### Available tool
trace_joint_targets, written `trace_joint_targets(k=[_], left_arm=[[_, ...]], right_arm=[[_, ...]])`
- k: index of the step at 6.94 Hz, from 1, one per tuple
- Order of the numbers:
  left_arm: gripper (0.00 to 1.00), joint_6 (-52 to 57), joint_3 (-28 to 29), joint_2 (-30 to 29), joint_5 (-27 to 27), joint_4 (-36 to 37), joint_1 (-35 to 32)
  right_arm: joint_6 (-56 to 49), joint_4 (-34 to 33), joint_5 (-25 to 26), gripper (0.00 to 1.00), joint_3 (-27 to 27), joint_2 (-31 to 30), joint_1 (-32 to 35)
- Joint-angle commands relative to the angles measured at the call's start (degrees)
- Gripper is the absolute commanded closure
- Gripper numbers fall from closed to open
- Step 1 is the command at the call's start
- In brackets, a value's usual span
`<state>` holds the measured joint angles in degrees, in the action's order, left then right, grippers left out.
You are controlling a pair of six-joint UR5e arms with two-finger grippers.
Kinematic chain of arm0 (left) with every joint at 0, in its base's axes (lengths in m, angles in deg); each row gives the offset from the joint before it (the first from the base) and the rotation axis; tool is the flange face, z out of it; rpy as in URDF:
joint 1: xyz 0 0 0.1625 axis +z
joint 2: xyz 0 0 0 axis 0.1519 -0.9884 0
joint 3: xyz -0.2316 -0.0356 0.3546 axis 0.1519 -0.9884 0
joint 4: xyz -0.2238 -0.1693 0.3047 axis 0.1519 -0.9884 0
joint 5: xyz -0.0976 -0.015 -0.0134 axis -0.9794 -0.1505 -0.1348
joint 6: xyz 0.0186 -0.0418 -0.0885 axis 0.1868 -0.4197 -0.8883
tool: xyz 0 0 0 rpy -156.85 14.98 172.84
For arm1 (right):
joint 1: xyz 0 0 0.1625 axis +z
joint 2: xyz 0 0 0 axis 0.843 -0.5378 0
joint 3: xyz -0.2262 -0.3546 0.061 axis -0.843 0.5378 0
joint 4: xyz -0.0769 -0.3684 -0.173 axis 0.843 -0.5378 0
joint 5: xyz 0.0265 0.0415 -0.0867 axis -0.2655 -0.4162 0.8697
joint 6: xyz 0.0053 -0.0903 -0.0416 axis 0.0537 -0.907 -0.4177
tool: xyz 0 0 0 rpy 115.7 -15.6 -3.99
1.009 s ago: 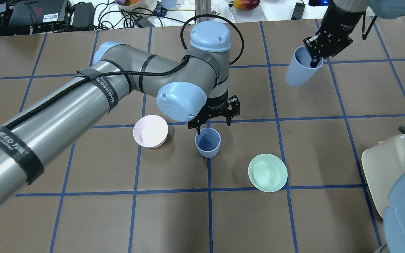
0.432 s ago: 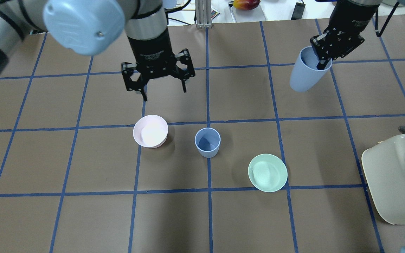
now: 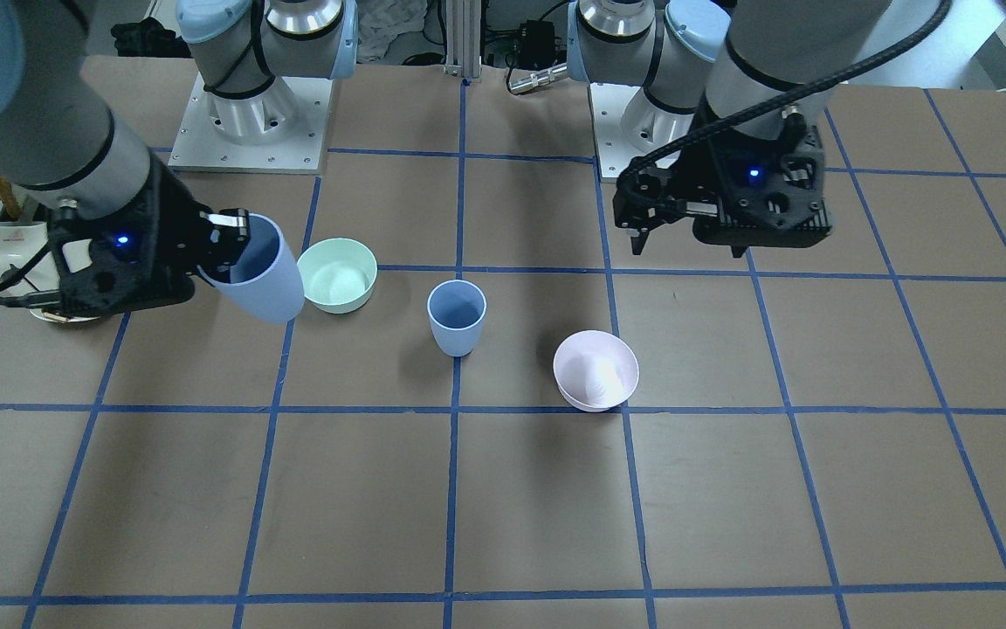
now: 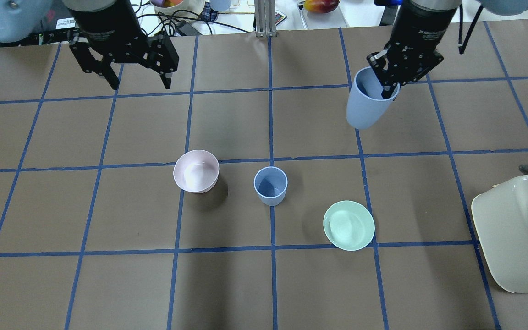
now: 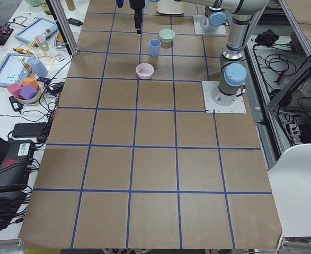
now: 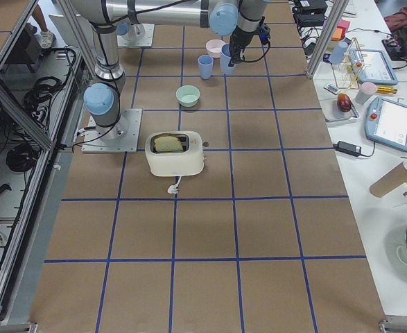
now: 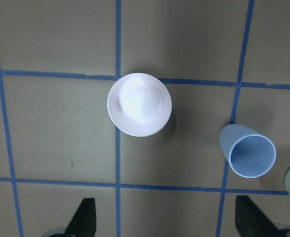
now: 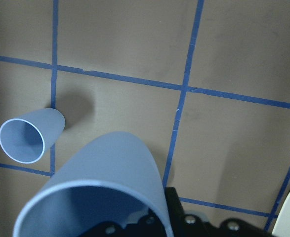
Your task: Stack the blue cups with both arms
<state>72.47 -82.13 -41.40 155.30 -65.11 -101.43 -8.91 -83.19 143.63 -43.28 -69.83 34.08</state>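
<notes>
One blue cup (image 4: 271,185) stands upright and alone on the table near the middle; it also shows in the front view (image 3: 457,316) and in the left wrist view (image 7: 248,155). My right gripper (image 4: 385,87) is shut on the rim of the second blue cup (image 4: 368,104), one finger inside it, and holds it tilted in the air, back and to the right of the standing cup. The held cup looms large in the right wrist view (image 8: 100,197), with the standing cup (image 8: 28,136) lower left. My left gripper (image 4: 140,85) is open and empty, high at the far left.
A pale pink bowl (image 4: 196,171) sits left of the standing cup, and a mint-green bowl (image 4: 349,225) sits to its front right. A cream toaster (image 4: 516,238) stands at the right edge. Blue tape lines grid the brown table. Cables and clutter lie beyond the far edge.
My left arm has drawn back from over the standing cup to the far left, its gripper open. My right gripper has carried its cup a little left, toward the middle.
</notes>
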Motion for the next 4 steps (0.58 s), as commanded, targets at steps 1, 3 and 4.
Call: trace_joint_targets(k=[1,3,4], left_arm=[[0.01,2.4,-4.4,2.2,0.0,5.3,1.9],[0.00,2.7,-10.8,5.6,0.1,7.7,1.7],[0.00,2.7,-11.4,6.7,0.0,7.5,1.7]], right_arm=[[7.2,-3.3,0.1,1.00,-1.1,0.3,8.4],[9.9,-8.4,-0.1,1.00,-5.4,0.0,11.4],[13.4,-13.1,-0.2,1.00,-7.8,0.0,13.1]])
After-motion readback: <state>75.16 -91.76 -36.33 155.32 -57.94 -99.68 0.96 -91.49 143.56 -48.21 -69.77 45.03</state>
